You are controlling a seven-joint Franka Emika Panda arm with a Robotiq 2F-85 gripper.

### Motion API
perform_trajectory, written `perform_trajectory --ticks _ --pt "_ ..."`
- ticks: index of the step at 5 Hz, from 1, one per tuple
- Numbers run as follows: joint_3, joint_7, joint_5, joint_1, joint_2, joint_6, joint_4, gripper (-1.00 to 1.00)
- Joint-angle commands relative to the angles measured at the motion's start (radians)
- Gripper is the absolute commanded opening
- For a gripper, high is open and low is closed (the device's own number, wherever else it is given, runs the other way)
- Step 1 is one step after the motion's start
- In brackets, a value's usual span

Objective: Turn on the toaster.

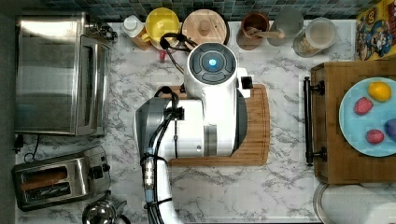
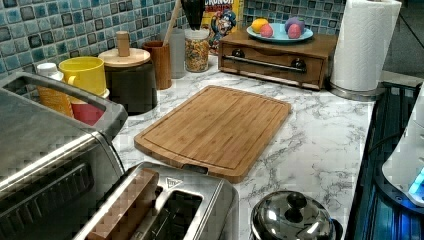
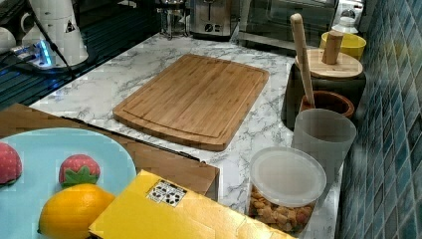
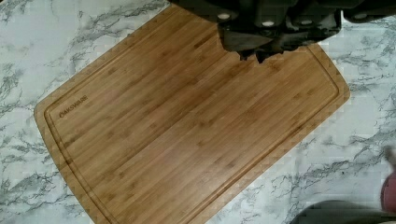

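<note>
Lettering "OAKSWARE" marks the cutting board (image 4: 187, 126); pincer (image 4: 254, 55) above it, spread unclear.

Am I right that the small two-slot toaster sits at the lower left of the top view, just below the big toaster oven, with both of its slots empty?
Not quite. The toaster does sit at the top view's lower left, below the toaster oven, but its slots are not both empty: one holds a brown slice, and the other looks empty. The left view shows this most clearly.
</note>
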Motion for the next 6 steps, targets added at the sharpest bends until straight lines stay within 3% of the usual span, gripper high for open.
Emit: perform_trajectory --ticks 1,3,4,6 --pt "0.025 -0.19 0.045 0.004 -0.019 0.043 -0.06 -1.0" --pt "0.093 -0.403 0.13 0.068 -0.126 0.247 -0.228 -1.0" --pt "0.125 -0.492 0.145 0.103 -0.093 0.214 -0.208 -1.0" --pt "0.226 -0.575 0.247 0.141 -0.208 0.221 -0.275 -1.0"
